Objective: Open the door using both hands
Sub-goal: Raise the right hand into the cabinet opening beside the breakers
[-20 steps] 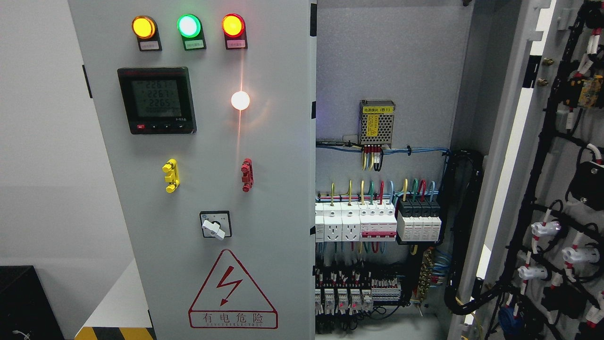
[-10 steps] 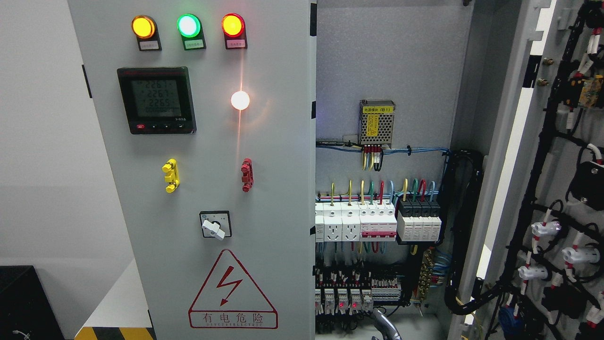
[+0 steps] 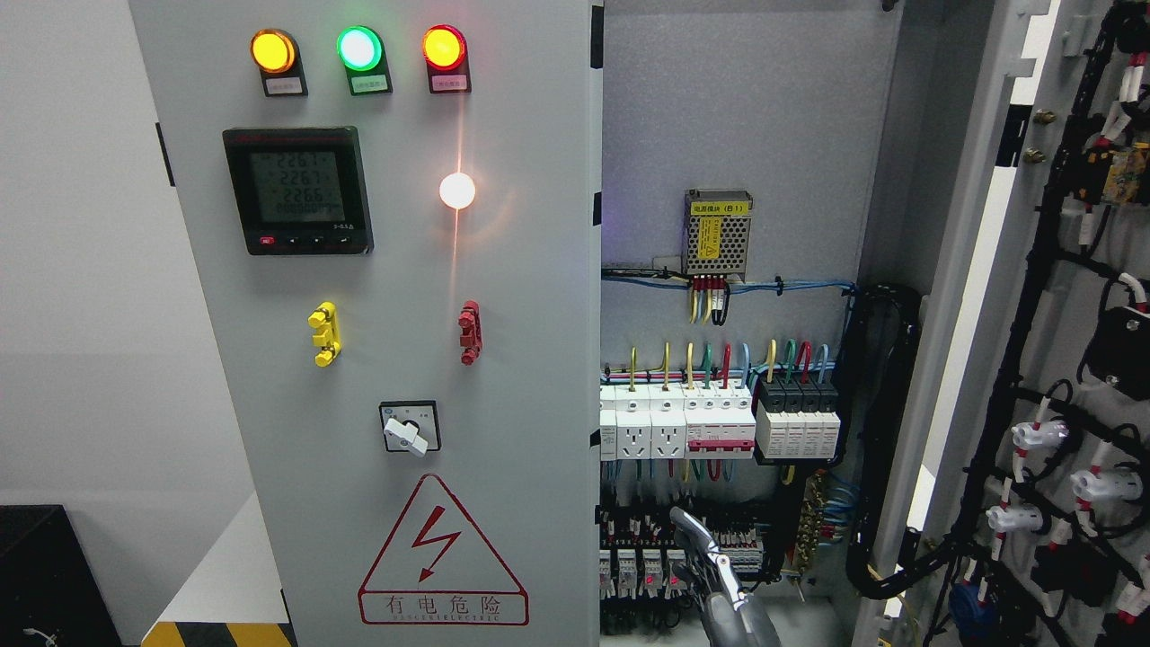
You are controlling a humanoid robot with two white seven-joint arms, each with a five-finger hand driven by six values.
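The cabinet's left door [image 3: 530, 359] is closed; it carries three lit lamps, a meter [image 3: 298, 190], a yellow handle [image 3: 324, 334] and a red handle [image 3: 469, 332]. The right door [image 3: 1069, 359] is swung wide open at the picture's right, its wired inner side showing. My right hand [image 3: 696, 544] rises from the bottom edge in front of the open compartment, just right of the left door's edge. Its fingers [image 3: 687, 526] are stretched upward and hold nothing. It touches neither door. The left hand is out of view.
Inside the open compartment sit rows of breakers [image 3: 719, 422], terminal blocks [image 3: 647, 548], a small power supply [image 3: 717, 232] and bundled cables [image 3: 885, 431]. A black box [image 3: 45, 575] stands at the lower left, beside a hazard-striped base [image 3: 216, 633].
My right hand has come up from the bottom edge: absent a second ago, only a tip half a second ago, now reaching the terminal blocks' height. The doors have not moved.
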